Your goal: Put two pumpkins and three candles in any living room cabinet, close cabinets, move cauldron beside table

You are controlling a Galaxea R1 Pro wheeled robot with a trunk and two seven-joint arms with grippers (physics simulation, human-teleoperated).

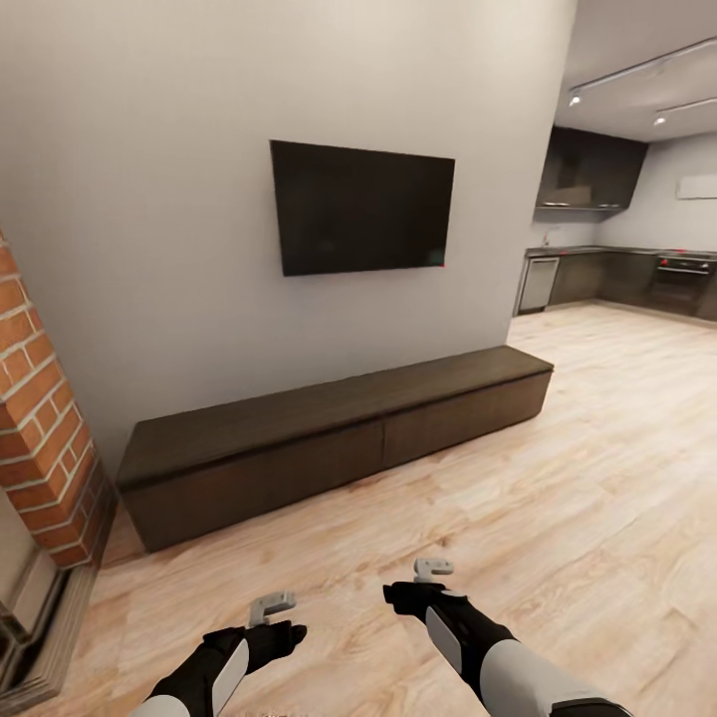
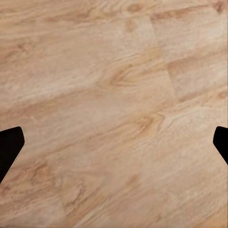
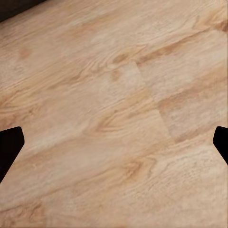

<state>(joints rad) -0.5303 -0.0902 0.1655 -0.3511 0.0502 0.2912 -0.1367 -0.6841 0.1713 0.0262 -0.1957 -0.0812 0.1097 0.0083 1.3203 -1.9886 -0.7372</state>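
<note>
The long, low dark-brown cabinet point(image 1: 339, 428) stands against the grey wall ahead, its plain front panels all shut and its top bare. My left gripper point(image 1: 271, 603) and right gripper point(image 1: 432, 570) hover low over the wooden floor a short way in front of it, both open and holding nothing. In the left wrist view the left gripper point(image 2: 114, 142) has its black fingertips point(image 2: 10, 145) spread wide over bare planks. The right gripper point(image 3: 114, 142) looks the same, with a dark strip of the cabinet point(image 3: 14, 7) at the frame's corner. The pumpkins, candles, cauldron and table are out of view.
A black TV point(image 1: 360, 206) hangs on the wall above the cabinet. A brick fireplace column point(image 1: 40, 428) stands at the left. The light wooden floor point(image 1: 578, 468) runs right toward a dark kitchen point(image 1: 617, 274) at the back.
</note>
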